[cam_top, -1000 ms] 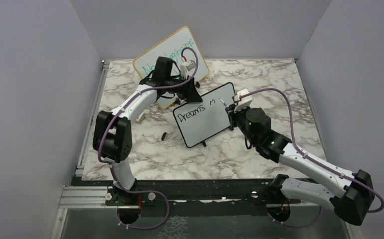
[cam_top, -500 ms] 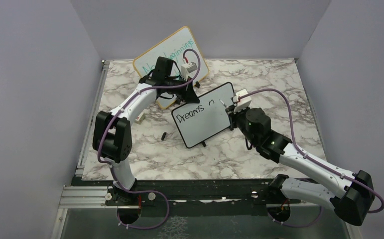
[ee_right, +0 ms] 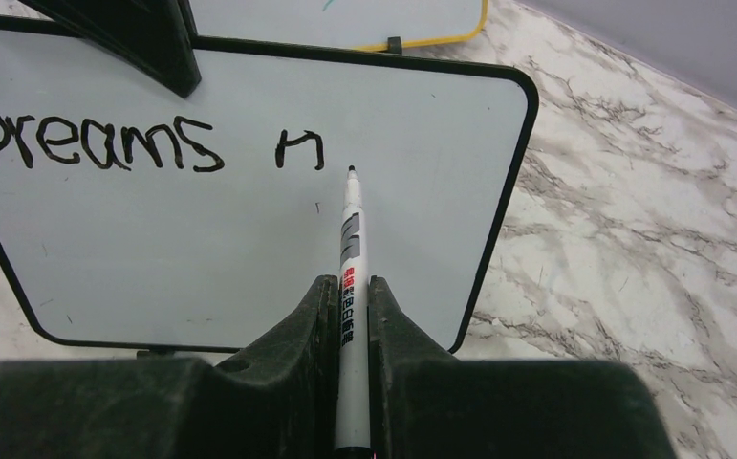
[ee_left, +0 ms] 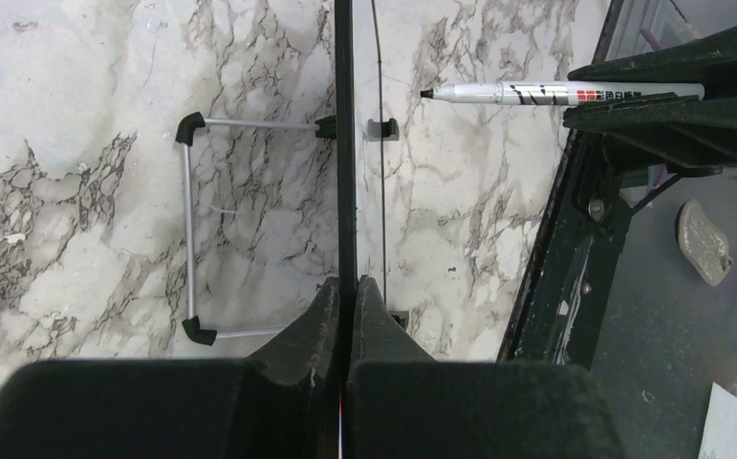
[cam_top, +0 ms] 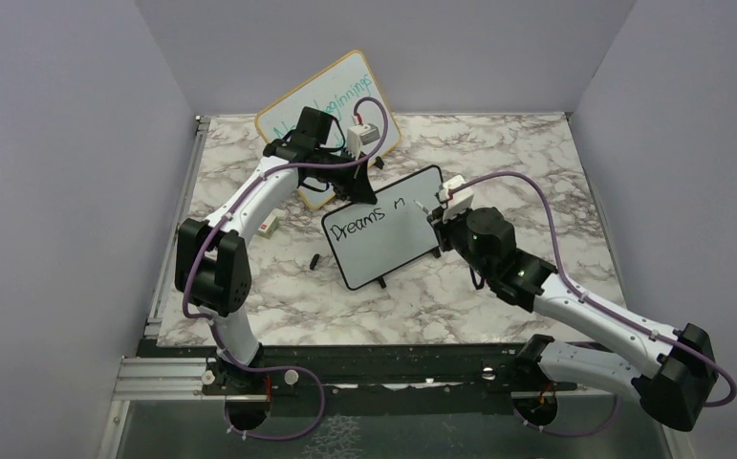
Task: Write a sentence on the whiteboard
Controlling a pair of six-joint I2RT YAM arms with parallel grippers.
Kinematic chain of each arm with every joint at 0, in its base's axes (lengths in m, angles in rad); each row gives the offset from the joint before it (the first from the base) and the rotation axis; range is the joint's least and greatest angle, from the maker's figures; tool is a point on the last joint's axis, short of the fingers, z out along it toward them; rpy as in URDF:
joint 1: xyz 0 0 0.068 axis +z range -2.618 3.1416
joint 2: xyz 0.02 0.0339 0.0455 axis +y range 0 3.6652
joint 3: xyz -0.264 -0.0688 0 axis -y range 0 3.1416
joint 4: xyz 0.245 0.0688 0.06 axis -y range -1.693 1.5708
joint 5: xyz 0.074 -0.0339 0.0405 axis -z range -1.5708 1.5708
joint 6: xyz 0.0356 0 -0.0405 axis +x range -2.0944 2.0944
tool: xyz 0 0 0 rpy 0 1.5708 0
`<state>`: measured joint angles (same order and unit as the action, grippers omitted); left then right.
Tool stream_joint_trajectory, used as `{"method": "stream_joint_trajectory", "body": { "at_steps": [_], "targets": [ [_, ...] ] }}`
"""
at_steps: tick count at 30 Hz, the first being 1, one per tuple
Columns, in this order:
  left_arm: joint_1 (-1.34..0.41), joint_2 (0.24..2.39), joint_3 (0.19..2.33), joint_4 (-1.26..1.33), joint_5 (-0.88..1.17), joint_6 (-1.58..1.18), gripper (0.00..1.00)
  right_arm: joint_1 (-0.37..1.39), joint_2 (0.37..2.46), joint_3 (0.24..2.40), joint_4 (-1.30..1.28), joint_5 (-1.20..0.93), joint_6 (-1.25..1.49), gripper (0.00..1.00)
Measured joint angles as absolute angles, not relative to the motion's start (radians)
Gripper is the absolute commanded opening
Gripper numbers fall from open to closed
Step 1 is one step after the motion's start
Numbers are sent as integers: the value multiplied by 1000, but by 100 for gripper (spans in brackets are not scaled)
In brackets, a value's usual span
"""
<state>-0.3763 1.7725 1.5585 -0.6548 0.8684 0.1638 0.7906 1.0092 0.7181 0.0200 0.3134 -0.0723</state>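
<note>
L gripper (ee_left: pixel 347 287) pinches whiteboard (cam_top: pixel 383 247) at 12 o'clock to steady it; R gripper (ee_right: pixel 349 292) clamps marker (ee_right: pixel 351 225), tip beside unfinished sentence (ee_right: pixel 97 143).

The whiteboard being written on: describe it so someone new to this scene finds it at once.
On the marble table two boards stand. The whiteboard is the smaller, nearer one, pinched at its top edge by the left hand. Unlike the larger board behind it with teal writing, it has a thin black frame and black letters, "Dreams n".
</note>
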Motion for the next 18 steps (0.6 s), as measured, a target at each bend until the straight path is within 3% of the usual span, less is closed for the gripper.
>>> {"method": "stream_joint_trajectory", "body": {
  "at_steps": [18],
  "targets": [
    [-374,1773,1544,-651,866,176,0,791,1069,718,83,297,-73,0]
  ]
}}
